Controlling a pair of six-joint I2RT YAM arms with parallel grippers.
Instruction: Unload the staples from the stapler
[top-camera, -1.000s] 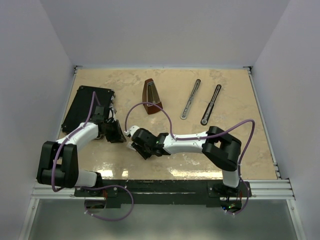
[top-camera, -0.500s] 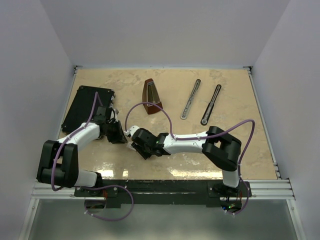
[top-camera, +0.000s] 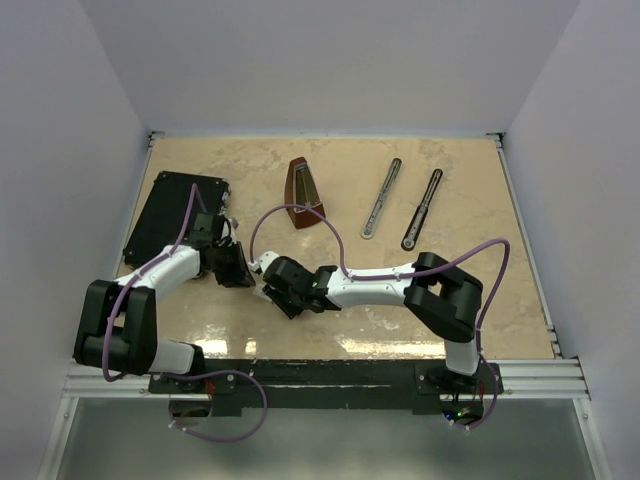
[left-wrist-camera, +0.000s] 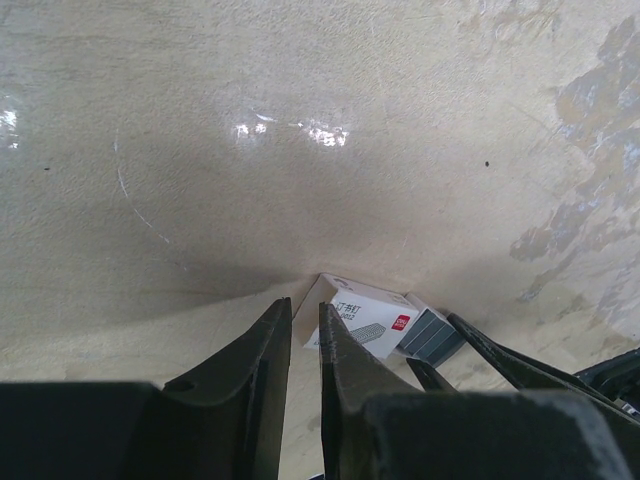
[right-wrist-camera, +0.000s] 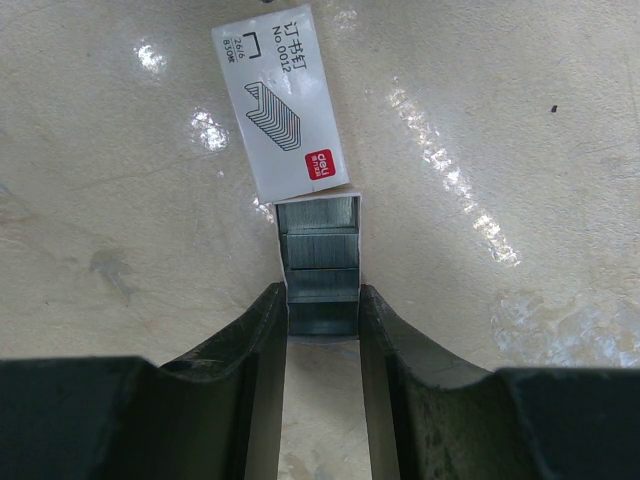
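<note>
My right end effector (right-wrist-camera: 322, 296) pinching open staple box (right-wrist-camera: 318, 262) by its sides. My left end effector (left-wrist-camera: 305, 312) hanging narrow, holding nothing. Stapler (top-camera: 381, 199) lying far back-right on counter (top-camera: 470, 180), pointing away; right arm sitting nearer.

case (top-camera: 170, 212) left on the worktop (top-camera: 470, 190), metronome (top-camera: 304, 196) behind centre, stapler (top-camera: 382, 198) right of it; staple box (right-wrist-camera: 287, 105) between right claw (right-wrist-camera: 320, 300) fingers, left claw (left-wrist-camera: 305, 330) beside it.

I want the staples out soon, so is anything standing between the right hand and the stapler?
Nothing on the table lies between the right hand and the stapler in the top view; the metronome stands left of that line. But the hand is shut on the staple box's tray.
</note>
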